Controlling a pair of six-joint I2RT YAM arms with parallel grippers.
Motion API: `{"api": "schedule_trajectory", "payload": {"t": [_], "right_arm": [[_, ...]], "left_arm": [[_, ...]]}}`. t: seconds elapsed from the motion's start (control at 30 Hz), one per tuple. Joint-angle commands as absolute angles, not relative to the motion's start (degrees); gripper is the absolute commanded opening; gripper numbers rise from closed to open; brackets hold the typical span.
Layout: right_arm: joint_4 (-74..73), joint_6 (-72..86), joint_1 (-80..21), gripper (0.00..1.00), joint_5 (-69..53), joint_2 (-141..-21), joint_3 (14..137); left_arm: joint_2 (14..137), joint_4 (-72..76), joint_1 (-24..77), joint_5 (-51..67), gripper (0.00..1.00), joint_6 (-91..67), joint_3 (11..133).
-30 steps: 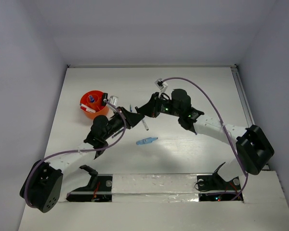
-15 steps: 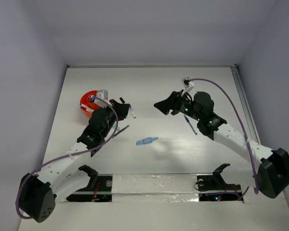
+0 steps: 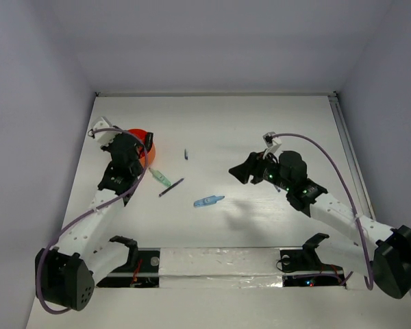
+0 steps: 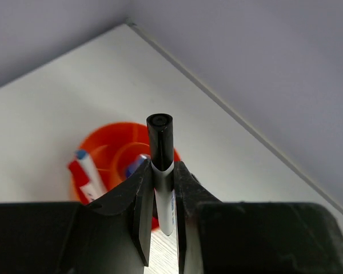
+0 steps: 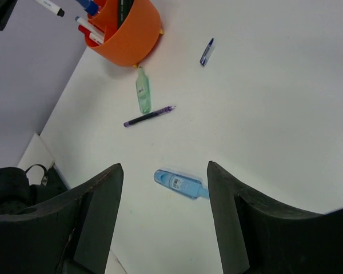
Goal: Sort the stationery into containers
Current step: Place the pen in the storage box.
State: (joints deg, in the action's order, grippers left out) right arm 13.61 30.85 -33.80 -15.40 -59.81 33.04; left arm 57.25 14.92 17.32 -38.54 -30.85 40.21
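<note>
1. The left gripper (image 4: 162, 174) is closed narrowly on a white pen with a black cap (image 4: 160, 134). In the left wrist view the pen sits at the centre of the frame, pinched between both fingers, with its capped end sticking out past them
2. The orange cup (image 4: 103, 134) lies directly beyond the held pen in that view, at lower centre. Its inner dividers show, and a white pen with a blue cap (image 4: 87, 166) leans in one compartment, with another blue-tipped item beside it
3. In the top view the left gripper is at the upper left of the white table (image 3: 260, 123), overlapping the cup's left side
4. The right gripper (image 3: 240, 170) hangs right of centre in the top view, above the table. Its jaws stand wide apart and hold nothing, and the right wrist view shows the light blue marker on the table between the two fingers
5. A light blue marker (image 5: 180, 182) lies flat on the table, low in the right wrist view between the spread fingers
6. A green marker (image 5: 143, 91) lies just below the cup in the same view, its upper end right beside the cup's base
7. A thin purple pen (image 5: 148, 117) lies just below the green marker, slanted, near it but apart
8. A small dark blue pen (image 5: 207, 51) lies alone at the upper centre of the right wrist view, well apart from the cup
</note>
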Motion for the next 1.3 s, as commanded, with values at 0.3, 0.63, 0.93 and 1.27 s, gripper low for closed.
{"api": "schedule_trajectory", "payload": {"t": [0.3, 0.63, 0.93, 1.27], "right_arm": [[17.5, 30.4, -33.7, 0.65, -18.3, -56.3, 32.3], [17.0, 30.1, -33.7, 0.65, -18.1, -55.3, 32.0], [16.3, 29.9, -33.7, 0.65, -16.9, -56.8, 32.3], [15.7, 29.3, -33.7, 0.63, -14.2, -58.2, 32.4]], "left_arm": [[69.2, 17.6, 12.7, -49.7, 0.0, -31.8, 42.4], [72.1, 20.1, 12.0, -50.0, 0.0, -33.3, 40.5], [69.8, 20.7, 12.0, -49.0, 0.37, -34.6, 38.1], [62.1, 21.6, 12.9, -43.8, 0.44, -35.0, 37.4]]}}
